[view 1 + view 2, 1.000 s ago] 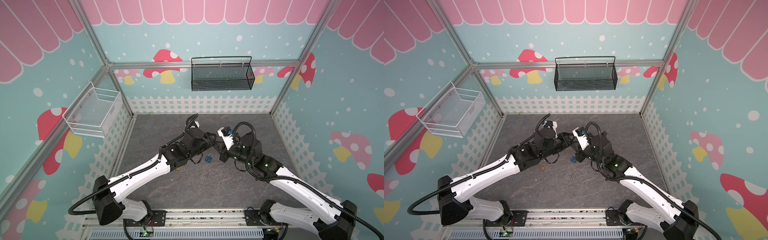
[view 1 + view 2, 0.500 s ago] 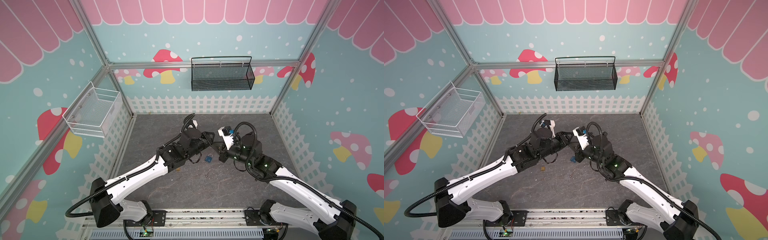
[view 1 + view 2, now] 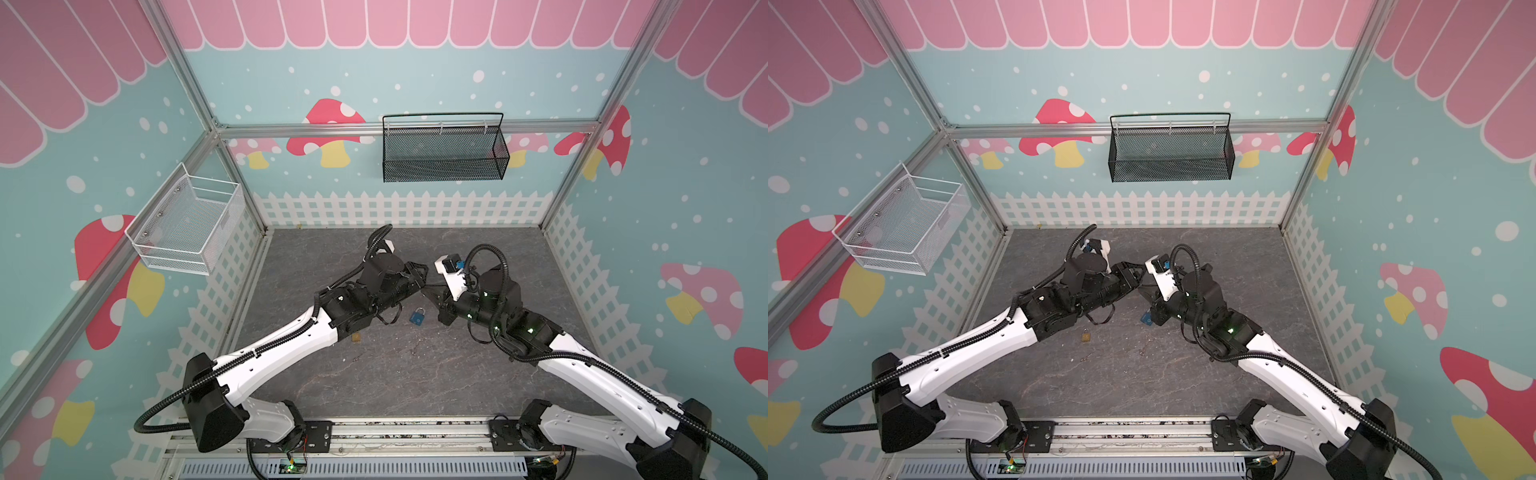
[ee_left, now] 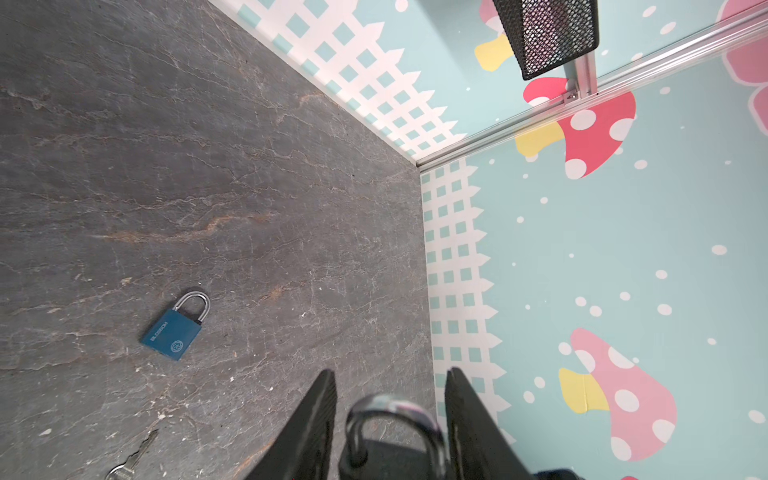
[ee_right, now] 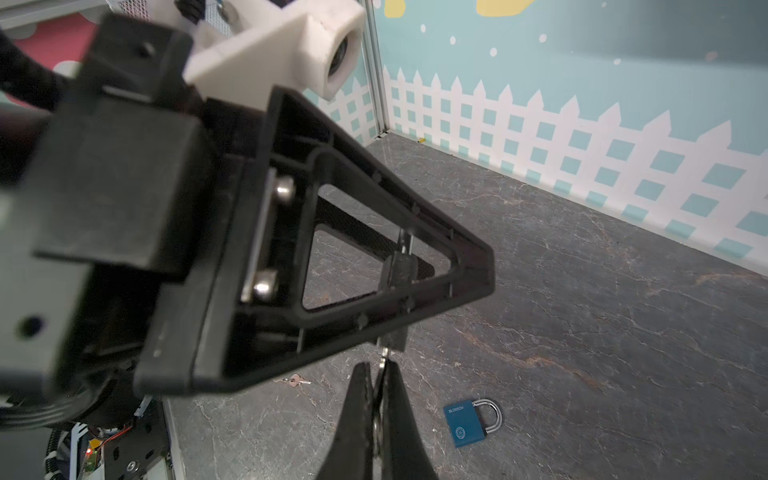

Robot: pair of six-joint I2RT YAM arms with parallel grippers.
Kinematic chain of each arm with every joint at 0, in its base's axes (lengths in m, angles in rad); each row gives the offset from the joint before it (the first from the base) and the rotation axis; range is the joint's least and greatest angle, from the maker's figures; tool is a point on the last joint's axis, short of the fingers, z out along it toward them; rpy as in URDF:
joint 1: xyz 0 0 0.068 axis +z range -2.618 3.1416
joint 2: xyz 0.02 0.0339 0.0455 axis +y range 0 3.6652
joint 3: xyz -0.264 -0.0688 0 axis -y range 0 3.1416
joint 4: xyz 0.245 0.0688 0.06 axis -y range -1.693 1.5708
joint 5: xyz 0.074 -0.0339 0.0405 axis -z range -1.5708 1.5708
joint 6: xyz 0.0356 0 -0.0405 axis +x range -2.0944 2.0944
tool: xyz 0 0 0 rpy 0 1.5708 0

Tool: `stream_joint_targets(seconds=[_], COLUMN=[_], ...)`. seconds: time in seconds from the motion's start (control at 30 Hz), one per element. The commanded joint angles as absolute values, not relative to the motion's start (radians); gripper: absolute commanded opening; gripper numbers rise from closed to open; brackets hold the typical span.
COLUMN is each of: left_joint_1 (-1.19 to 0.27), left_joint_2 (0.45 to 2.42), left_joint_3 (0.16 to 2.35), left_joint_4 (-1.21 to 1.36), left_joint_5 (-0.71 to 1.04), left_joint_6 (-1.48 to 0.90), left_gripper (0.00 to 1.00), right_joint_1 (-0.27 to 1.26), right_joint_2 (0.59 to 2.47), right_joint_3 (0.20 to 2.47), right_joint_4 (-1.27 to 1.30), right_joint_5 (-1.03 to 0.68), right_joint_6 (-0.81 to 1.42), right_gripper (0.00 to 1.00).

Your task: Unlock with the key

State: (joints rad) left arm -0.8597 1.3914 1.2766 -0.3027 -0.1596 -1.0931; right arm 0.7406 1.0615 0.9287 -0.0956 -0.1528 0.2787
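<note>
Left wrist view: grips a dark padlock [image 4: 388,401] in the left claw [image 4: 390,374], silver shackle poking forward between the two black fingers [image 4: 316,415], lifted clear of the desk [image 4: 208,166]. Beyond it, a blue padlock [image 4: 174,328] flat on the grey stone-look surface, shackle closed, and a loose key [image 4: 133,459] lying near.

Right wrist view: pinches the key [image 5: 384,355] in the right claw [image 5: 377,365], clenched tight, thin silver blade sticking out past the fingertips. Points that blade at the underside of the dark padlock [image 5: 401,266], itself seen through the open frame of the left claw's finger. Tip right at the lock body; cannot tell whether inside the keyhole or only touching.

Both top views: claw to claw at the centre of the frame, left claw [image 3: 422,276] reaching in from the lower left, right claw [image 3: 430,293] from the lower right. Blue padlock [image 3: 417,316] just below the meeting point. Small brass padlock [image 3: 1086,336] further to the lower left, beside the left arm. Black mesh basket [image 3: 442,153] on the back wall at upper centre, white wire basket [image 3: 187,228] on the side wall at the left of the frame.
</note>
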Motion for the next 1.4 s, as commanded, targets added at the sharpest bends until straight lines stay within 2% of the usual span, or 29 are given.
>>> stream_joint_targets(seconds=[0.0,0.3,0.63,0.77,1.07,1.3,1.37], left_joint_1=[-0.855,-0.856,-0.856,-0.856,-0.858,-0.857,-0.858], left_joint_2=[1.415,1.424,1.418,1.415,1.395,1.381,1.377], left_joint_3=[1.317,1.313,1.294,1.287,1.258,1.237,1.233], left_joint_4=[-0.329,-0.332,-0.297,-0.296,-0.268,-0.245,-0.245], left_joint_5=[-0.147,-0.127,-0.099,-0.093,-0.082,-0.092,-0.099], left_joint_6=[-1.095,-1.112,-1.137,-1.137,-1.125,-1.109,-1.103], left_gripper=[0.4,0.4,0.33,0.36,0.36,0.29,0.22], right_joint_1=[0.737,0.738,0.738,0.736,0.736,0.729,0.724], right_joint_2=[1.064,1.066,1.075,1.077,1.078,1.078,1.076], right_joint_3=[0.959,0.962,0.965,0.969,0.971,0.963,0.963], right_joint_4=[-0.097,-0.081,-0.066,-0.065,-0.064,-0.063,-0.062], right_joint_5=[-0.126,-0.093,-0.114,-0.114,-0.111,-0.123,-0.136], right_joint_6=[0.239,0.253,0.273,0.278,0.285,0.296,0.301], right_gripper=[0.0,0.0,0.0,0.0,0.0,0.0,0.0])
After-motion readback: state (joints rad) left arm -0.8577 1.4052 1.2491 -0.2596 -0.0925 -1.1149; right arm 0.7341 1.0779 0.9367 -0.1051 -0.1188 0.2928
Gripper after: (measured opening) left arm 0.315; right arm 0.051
